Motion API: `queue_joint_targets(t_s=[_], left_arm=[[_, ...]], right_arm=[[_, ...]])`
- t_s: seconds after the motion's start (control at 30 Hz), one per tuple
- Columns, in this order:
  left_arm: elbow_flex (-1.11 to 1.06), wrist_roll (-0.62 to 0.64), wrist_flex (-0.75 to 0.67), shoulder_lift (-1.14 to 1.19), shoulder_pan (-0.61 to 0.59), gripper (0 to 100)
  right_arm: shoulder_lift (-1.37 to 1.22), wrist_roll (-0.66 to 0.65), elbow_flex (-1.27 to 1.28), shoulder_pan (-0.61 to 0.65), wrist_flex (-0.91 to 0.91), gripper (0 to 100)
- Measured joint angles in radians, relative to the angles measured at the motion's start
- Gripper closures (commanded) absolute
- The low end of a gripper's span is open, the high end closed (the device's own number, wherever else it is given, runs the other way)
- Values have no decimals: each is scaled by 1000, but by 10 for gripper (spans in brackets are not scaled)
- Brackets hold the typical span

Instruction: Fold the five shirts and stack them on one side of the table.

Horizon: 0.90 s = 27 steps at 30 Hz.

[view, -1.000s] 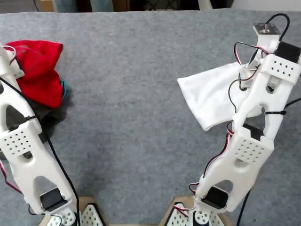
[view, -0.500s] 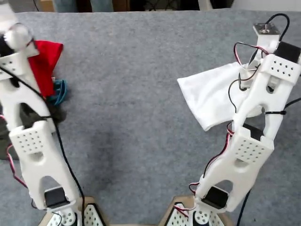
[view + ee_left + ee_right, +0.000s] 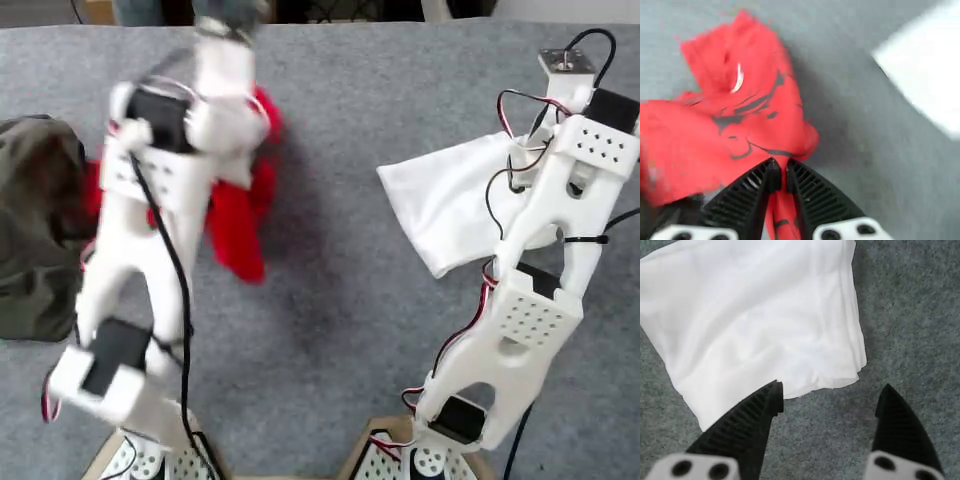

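One red shirt (image 3: 240, 225), left of centre, is pinched tight in the left gripper (image 3: 781, 169) — light, limp cloth, better gripped at a hem corner. Right gripper (image 3: 831, 387) gapes over the white shirt (image 3: 750, 315).

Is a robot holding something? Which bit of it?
The left gripper pinches the red shirt by a bunched fold of cloth. The right gripper, open over the white shirt, holds nothing.
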<state>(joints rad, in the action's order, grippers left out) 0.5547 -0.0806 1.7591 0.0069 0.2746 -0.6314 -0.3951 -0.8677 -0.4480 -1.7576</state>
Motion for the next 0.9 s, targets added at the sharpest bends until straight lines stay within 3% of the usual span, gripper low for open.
queue_joint_targets(t_s=[0.2, 0.43, 0.57, 0.63, 0.7, 0.9], left_arm=[[-413, -233, -8, -233, 138, 970], [-773, -543, -8, -545, 71, 968], [-910, -683, -8, -767, 55, 811], [-967, -690, -8, -885, 54, 745], [-1011, -671, -6, -996, 51, 740], [-1037, -480, -2, -1198, -46, 740]], right_arm=[[0, 0, 0, 5, 0, 701], [5, 0, 0, 74, 0, 699], [66, 0, 0, 180, 0, 699], [91, 0, 0, 255, 0, 699], [97, 0, 0, 339, 0, 699], [89, 51, 0, 614, 0, 698]])
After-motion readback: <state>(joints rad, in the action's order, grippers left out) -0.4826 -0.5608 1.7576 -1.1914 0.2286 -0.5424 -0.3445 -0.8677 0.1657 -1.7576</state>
